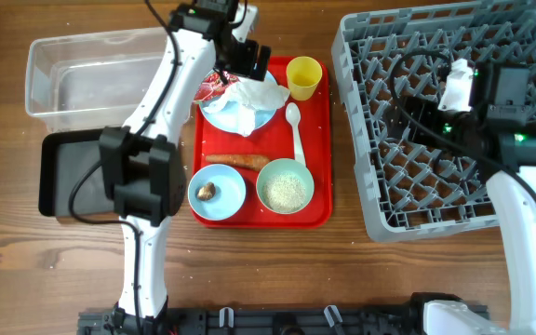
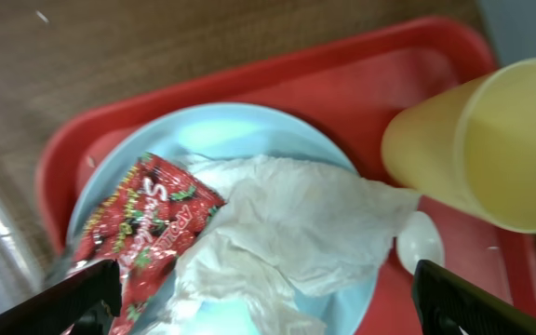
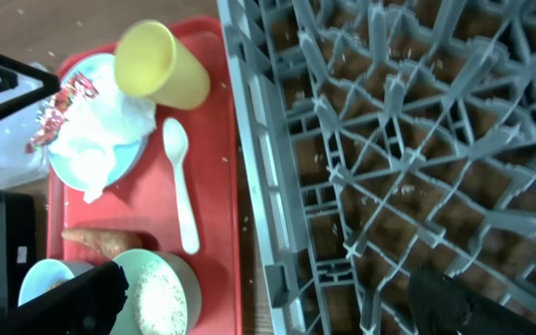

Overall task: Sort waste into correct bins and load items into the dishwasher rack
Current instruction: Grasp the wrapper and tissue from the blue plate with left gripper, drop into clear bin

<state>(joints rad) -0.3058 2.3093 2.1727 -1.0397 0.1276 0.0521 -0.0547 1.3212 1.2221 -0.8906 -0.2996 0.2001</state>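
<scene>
- Hovering above the blue plate [image 2: 212,130], the left fingers [image 2: 73,298] stand wide apart and hold nothing. One tip sits just beside the red wrapper [image 2: 142,228]; whether it touches cannot be told.
- The wrapper lies on the plate's left side, touching the crumpled napkin [image 2: 296,233], which covers much of the plate.
- The plate sits at the far end of the red tray [image 1: 316,149], with the yellow cup [image 1: 304,77] upright just beside it in the far right corner.
- The white spoon [image 1: 296,130] lies along the tray's right side, its scoop end near the cup.
- The carrot [image 1: 235,160] lies crosswise on the tray, between the plate and the two bowls at the near end.
- The blue bowl [image 1: 231,200] holds a small brown lump [image 1: 208,192]; the green bowl [image 1: 264,172] beside it holds rice [image 1: 285,193].
- The clear tub [image 1: 91,79] and the black bin [image 1: 63,177] rest on the counter [image 1: 26,270] left of the red tray, the tub farther back and the black bin partly hidden by the left arm.
- The right fingers [image 3: 63,302] are spread wide and empty, hanging over the left part of the grey rack [image 1: 380,186], which stands just right of the red tray.
</scene>
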